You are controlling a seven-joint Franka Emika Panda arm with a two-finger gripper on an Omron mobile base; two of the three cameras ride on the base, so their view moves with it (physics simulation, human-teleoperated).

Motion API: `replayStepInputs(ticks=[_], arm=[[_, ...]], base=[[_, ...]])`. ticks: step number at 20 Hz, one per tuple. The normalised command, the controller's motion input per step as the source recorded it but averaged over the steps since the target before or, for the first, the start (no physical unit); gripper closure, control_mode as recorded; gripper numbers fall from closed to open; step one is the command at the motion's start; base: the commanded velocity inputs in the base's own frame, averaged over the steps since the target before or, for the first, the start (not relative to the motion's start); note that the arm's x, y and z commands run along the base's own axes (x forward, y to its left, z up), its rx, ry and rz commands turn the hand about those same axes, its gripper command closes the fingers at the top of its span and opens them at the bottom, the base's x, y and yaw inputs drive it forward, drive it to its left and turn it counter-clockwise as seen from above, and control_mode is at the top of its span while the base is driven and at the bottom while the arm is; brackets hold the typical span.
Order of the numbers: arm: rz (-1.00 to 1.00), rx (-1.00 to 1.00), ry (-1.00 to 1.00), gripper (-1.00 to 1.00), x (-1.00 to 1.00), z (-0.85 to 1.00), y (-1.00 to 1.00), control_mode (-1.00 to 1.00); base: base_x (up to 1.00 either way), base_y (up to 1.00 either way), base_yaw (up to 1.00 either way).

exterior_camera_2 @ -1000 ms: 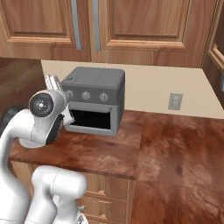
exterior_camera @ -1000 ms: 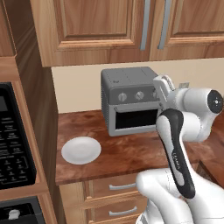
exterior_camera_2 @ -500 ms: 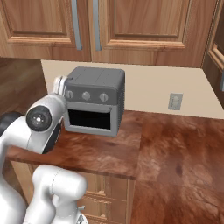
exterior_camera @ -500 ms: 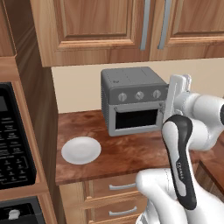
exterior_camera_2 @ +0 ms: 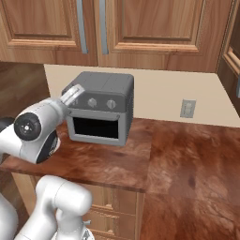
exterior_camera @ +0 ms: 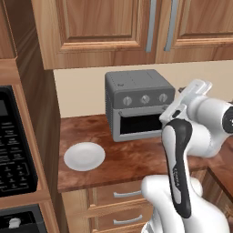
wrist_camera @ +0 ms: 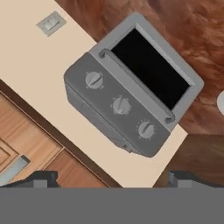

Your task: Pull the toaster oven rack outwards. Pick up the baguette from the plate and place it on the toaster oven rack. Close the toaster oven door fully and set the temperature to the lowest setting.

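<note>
Our gripper (wrist_camera: 111, 179) hangs with fingers wide apart and empty, in front of the oven (exterior_camera: 136, 104) at the counter's back edge; its door (exterior_camera: 139, 125) looks shut. We risk bumping a knob (wrist_camera: 121, 105), and the plate (exterior_camera: 84, 156) looks bare

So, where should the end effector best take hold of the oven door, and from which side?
Probably the thin bar handle along the top edge of the door, just under the knobs, near its middle. Come straight from the front, one finger above the bar and one below: it runs level across the shut, upright door.
</note>
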Motion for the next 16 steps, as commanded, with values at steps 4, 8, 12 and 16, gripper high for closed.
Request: replayStepInputs(ticks=[4,8,12,16], arm=[[-0.08,0.29,0.09,-1.0,0.0,0.0,0.0,-1.0],[0.0,0.12,0.01,-1.0,0.0,0.0,0.03,-1.0],[0.0,0.38,0.01,-1.0,0.04,0.0,0.12,-1.0],[0.0,0.32,0.01,-1.0,0.33,0.0,0.37,-1.0]], base=[[0.0,0.0,0.0],[0.0,0.0,0.0],[0.0,0.0,0.0],[0.0,0.0,0.0]])
